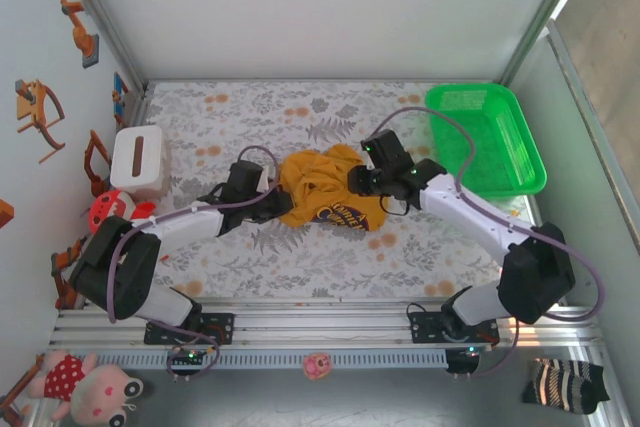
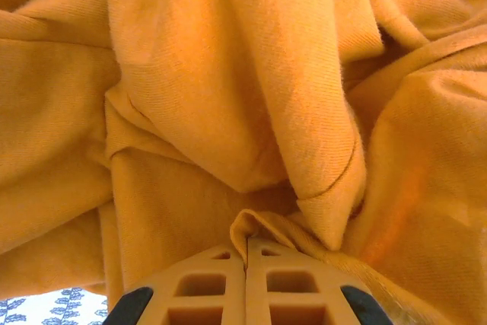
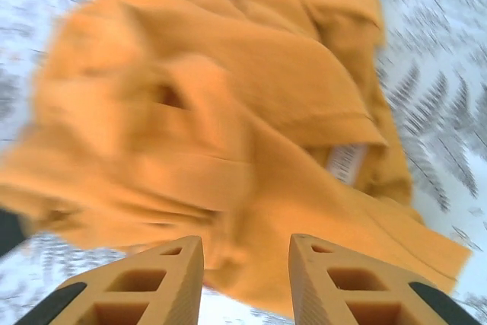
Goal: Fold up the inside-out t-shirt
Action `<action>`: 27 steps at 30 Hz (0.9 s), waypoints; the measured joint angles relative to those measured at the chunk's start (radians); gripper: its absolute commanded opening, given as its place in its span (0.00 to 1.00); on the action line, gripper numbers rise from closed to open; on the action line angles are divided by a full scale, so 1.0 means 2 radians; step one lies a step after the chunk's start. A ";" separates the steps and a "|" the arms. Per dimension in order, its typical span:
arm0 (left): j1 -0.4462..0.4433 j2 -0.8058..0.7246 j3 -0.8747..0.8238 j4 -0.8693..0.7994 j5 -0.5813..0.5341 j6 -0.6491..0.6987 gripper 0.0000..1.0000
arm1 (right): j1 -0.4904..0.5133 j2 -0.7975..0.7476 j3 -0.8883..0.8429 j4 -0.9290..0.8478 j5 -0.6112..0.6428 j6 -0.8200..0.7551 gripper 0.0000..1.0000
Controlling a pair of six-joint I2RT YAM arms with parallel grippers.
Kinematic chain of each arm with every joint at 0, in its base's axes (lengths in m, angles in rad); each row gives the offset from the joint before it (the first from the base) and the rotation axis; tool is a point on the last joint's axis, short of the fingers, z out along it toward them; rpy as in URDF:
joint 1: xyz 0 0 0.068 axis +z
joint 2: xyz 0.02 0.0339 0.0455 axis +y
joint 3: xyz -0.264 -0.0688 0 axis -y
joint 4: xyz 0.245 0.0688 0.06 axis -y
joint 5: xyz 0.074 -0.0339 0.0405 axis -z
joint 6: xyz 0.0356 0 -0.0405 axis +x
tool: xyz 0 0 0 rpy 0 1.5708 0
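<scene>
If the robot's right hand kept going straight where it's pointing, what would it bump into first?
Most likely the yellow t-shirt. The right gripper has its fingers apart, the crumpled cloth straight ahead; the picture is blurry, so how near is unclear.

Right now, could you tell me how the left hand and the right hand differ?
The left hand is shut, pinching a fold of the t-shirt; the right hand is open and apparently grips nothing. The left hand is pressed into the cloth; the right hand sits back from it. Both face the crumpled t-shirt, from opposite sides.
</scene>
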 measured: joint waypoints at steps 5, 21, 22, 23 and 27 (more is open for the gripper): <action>-0.002 0.000 0.009 -0.003 0.000 0.004 0.00 | 0.063 0.016 0.052 -0.009 0.006 -0.029 0.00; -0.002 0.000 0.019 -0.010 -0.001 0.011 0.00 | 0.093 0.148 0.109 -0.026 0.059 -0.067 0.39; -0.002 0.000 0.019 -0.010 -0.001 0.011 0.00 | 0.093 0.153 0.116 -0.026 0.066 -0.070 0.39; -0.002 0.000 0.019 -0.010 -0.001 0.011 0.00 | 0.093 0.159 0.123 -0.026 0.073 -0.074 0.39; -0.002 0.000 0.019 -0.010 -0.001 0.011 0.00 | 0.093 0.180 0.138 -0.032 0.099 -0.083 0.39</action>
